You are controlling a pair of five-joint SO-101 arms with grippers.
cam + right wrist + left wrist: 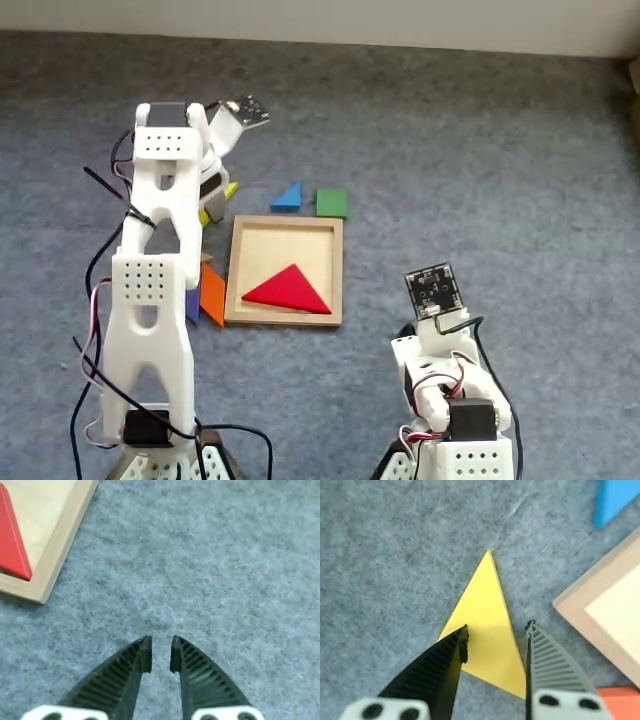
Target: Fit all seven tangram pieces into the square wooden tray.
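the left gripper (497, 628) hangs low over the yellow triangle (482, 600), jaws spread, the left fingertip over the face of the piece and the right one at its slanted edge near its wide end. i cannot tell if either fingertip touches it yet. the triangle lies flat on the grey tabletop (395, 555), its sharp tip pointing straight away from the gripper, so its long axis runs in line with the fingers and they close across its width. a corner of the wooden tray (580, 610) sits just beside the triangle, with an orange piece (620, 700) close by and a blue piece (615, 500) farther off.

in the high view the tray holds only the red triangle (288, 290); a green square (332, 203) rests just outside its far rim.

the right gripper (160, 654) sits on the tray's other side, well apart from the yellow piece, jaws almost together and holding nothing. the left arm is plainly the nearer one, so this pick looks like its job
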